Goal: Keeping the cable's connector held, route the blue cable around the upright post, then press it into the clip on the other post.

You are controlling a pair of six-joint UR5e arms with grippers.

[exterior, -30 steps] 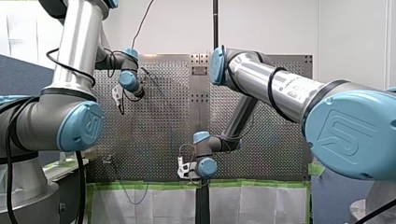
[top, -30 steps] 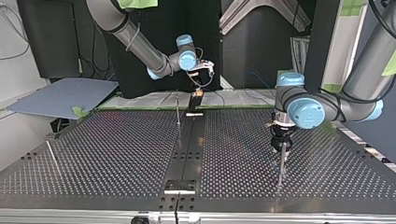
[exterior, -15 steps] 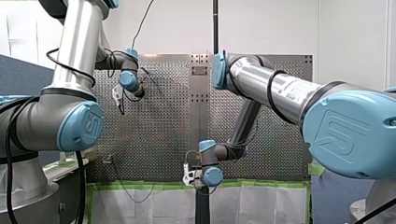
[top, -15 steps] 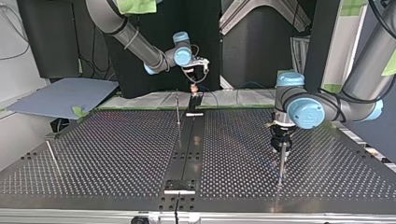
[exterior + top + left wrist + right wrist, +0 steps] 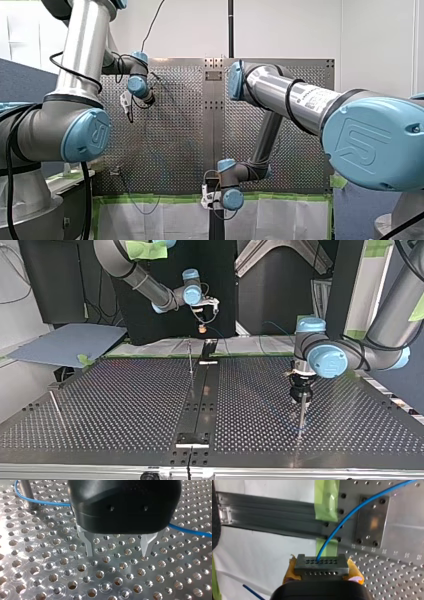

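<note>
Blue cable (image 5: 352, 513) leaves the grey connector (image 5: 321, 565) and runs ahead of our right gripper (image 5: 321, 570), across a bolted metal plate (image 5: 372, 522) beside strips of green tape (image 5: 327, 502). Connector pinched between the yellow pads (image 5: 355, 572), jaws closed on its two ends. In the top view this gripper hangs raised beyond the far edge of the perforated table (image 5: 125, 400), a little left of middle. Farther along, the left wrist view shows the cable passing behind our left gripper (image 5: 117, 553) and close against the foot of an upright post (image 5: 26, 492); whether it wraps the post we cannot tell. Left gripper's metal fingers (image 5: 88, 546) stand well apart, nothing between them, tips above the table. A second thin post (image 5: 190, 357) stands near the far edge, mid-table.
</note>
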